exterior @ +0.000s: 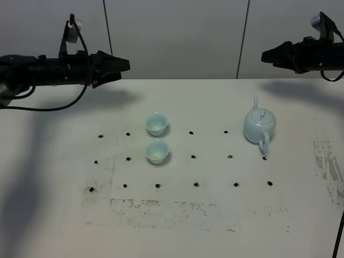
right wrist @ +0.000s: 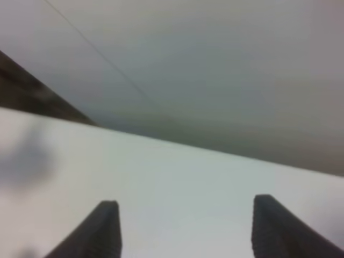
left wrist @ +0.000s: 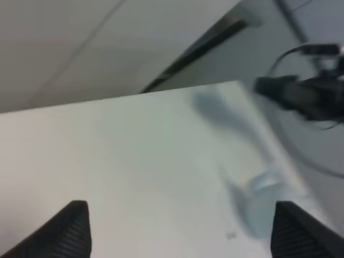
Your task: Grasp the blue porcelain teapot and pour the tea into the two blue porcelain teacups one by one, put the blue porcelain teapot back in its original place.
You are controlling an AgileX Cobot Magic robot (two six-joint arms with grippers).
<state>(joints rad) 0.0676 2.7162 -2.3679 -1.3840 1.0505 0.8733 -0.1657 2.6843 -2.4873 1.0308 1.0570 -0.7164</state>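
Note:
The blue porcelain teapot (exterior: 259,127) stands upright on the white table (exterior: 177,215) at the right, spout to the back, handle to the front. It shows blurred in the left wrist view (left wrist: 263,207). The two blue porcelain teacups stand left of centre, one (exterior: 156,123) behind the other (exterior: 157,151). My left gripper (exterior: 124,65) hangs high above the table's back left, jaws apart and empty, as its wrist view (left wrist: 180,228) shows. My right gripper (exterior: 265,55) hangs high at the back right, open and empty, as its wrist view (right wrist: 183,228) shows. Both are far from teapot and cups.
Black dots (exterior: 193,156) mark a grid on the table. Worn dark scuffs lie along the front (exterior: 161,207) and at the right edge (exterior: 329,166). A grey panelled wall (exterior: 177,32) stands behind the table.

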